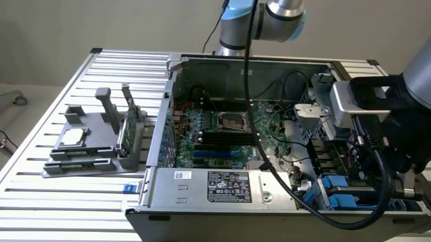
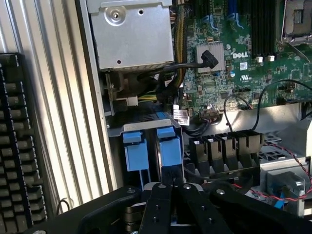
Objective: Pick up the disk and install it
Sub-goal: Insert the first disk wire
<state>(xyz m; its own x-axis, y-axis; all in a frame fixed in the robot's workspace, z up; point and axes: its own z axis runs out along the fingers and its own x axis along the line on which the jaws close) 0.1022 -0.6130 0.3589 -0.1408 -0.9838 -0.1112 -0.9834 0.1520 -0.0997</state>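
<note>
The disk stands in the drive bay at the corner of the open computer case (image 1: 168,101). Its blue carrier frame (image 2: 169,146) (image 1: 344,200) shows, while its silver body is hidden inside the bay. My gripper (image 2: 168,184) is right behind it, its black fingers (image 2: 157,204) pinched together on the carrier's rear end. A second blue carrier (image 2: 135,150) sits in the slot beside it. In the exterior view the arm's wrist (image 1: 377,101) hangs over that corner on the exterior view's right.
The green motherboard (image 2: 243,58) lies deeper in the case. A silver metal box (image 2: 131,34) and black cables (image 2: 161,73) crowd the bay. A row of black blocks (image 2: 224,151) flanks the carrier. A keyboard (image 2: 19,146) and a grey parts tray (image 1: 94,146) rest on the slatted table.
</note>
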